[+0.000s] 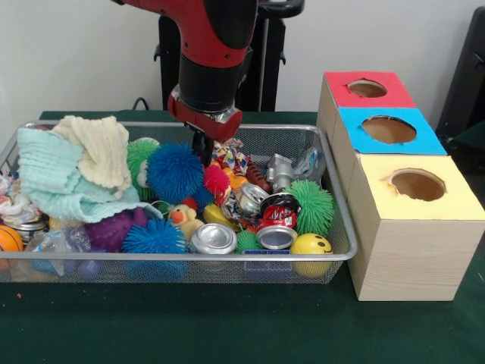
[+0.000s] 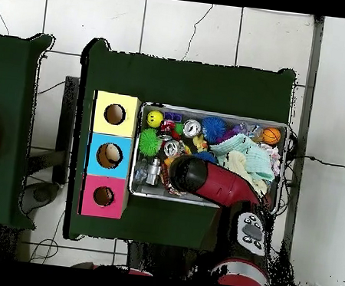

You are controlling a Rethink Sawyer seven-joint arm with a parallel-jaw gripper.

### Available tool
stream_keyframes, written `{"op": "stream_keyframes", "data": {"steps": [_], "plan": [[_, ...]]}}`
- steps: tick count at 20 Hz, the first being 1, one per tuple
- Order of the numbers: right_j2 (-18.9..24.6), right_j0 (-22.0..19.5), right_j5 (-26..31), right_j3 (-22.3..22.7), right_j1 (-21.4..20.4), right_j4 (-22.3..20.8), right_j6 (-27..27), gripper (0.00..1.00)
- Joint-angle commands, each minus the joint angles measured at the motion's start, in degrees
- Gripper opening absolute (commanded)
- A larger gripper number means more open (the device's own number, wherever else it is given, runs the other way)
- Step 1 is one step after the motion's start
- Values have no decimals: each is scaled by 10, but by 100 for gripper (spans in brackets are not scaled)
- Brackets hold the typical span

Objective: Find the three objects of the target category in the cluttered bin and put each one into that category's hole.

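The silver wire-mesh bin [image 1: 174, 256] is full of clutter: a blue spiky ball [image 1: 174, 173], a red spiky ball [image 1: 216, 180], a green spiky ball [image 1: 312, 205], crushed cans [image 1: 214, 239], a yellow smiley ball [image 1: 311, 244] and a duck toy [image 1: 184, 218]. My gripper [image 1: 203, 150] hangs from the red arm into the bin's middle, just right of the blue spiky ball and above the red one. I cannot tell whether it is open or shut. In the overhead view the arm [image 2: 210, 180] hides the gripper. The bin [image 2: 214, 112] shows there too.
Three wooden boxes with round holes stand right of the bin: red top [image 1: 341, 95], blue top [image 1: 424, 140] and yellow top [image 1: 447, 201]. Mint [image 1: 53, 178] and cream [image 1: 95, 148] cloths are heaped at the bin's left. An orange ball [image 1: 9, 239] lies at its far left.
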Motion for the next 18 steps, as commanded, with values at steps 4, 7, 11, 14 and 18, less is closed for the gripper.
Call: {"op": "stream_keyframes", "data": {"steps": [4,7,11,14,18], "plan": [[37,-9,-50,21,21,3,73,0],[37,-10,-45,19,21,4,70,100],[36,-10,-47,20,22,3,70,100],[31,-4,-30,14,25,6,73,100],[16,10,25,-23,27,22,85,100]]}}
